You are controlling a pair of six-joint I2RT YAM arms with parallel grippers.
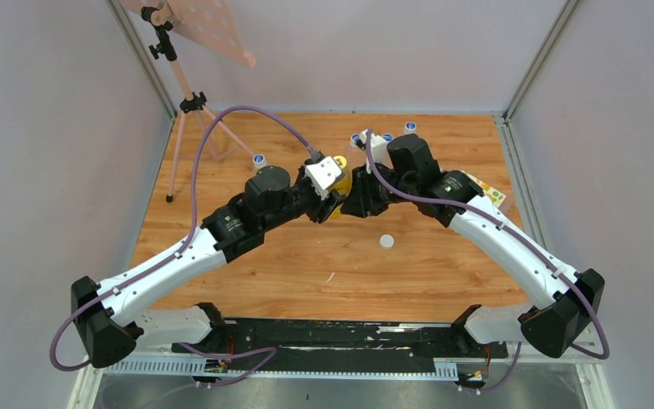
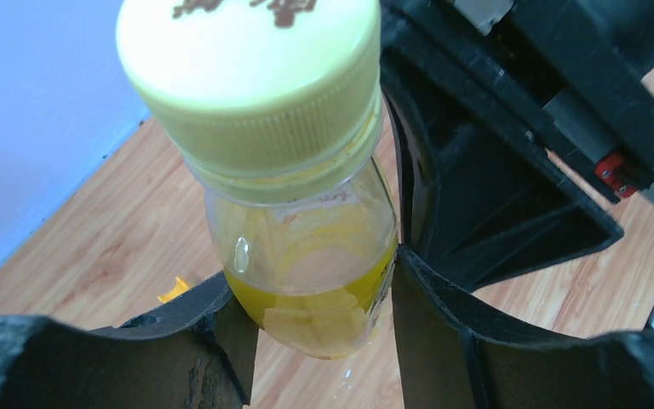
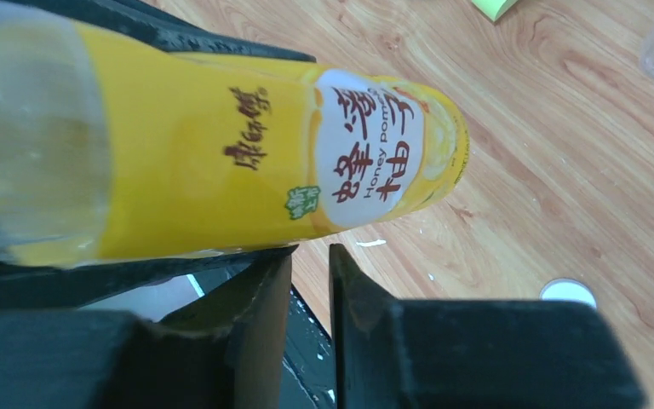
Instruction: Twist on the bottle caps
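The left arm (image 1: pixel 179 256) reaches over the middle of the worktop (image 1: pixel 306 281). Its left jaws clamp the upper body of the slim yellow bottle (image 3: pixel 221 162), held off the wood. The yellow cap (image 2: pixel 251 85) sits on the neck, facing the left wrist; how tight, nobody can tell. The bottle's long axis runs crosswise just beyond the right jaws, which are drawn almost together on nothing. The label reads "Honey pomelo". A white cap (image 1: pixel 387 241) lies right of centre, nearer the right arm (image 1: pixel 511 243).
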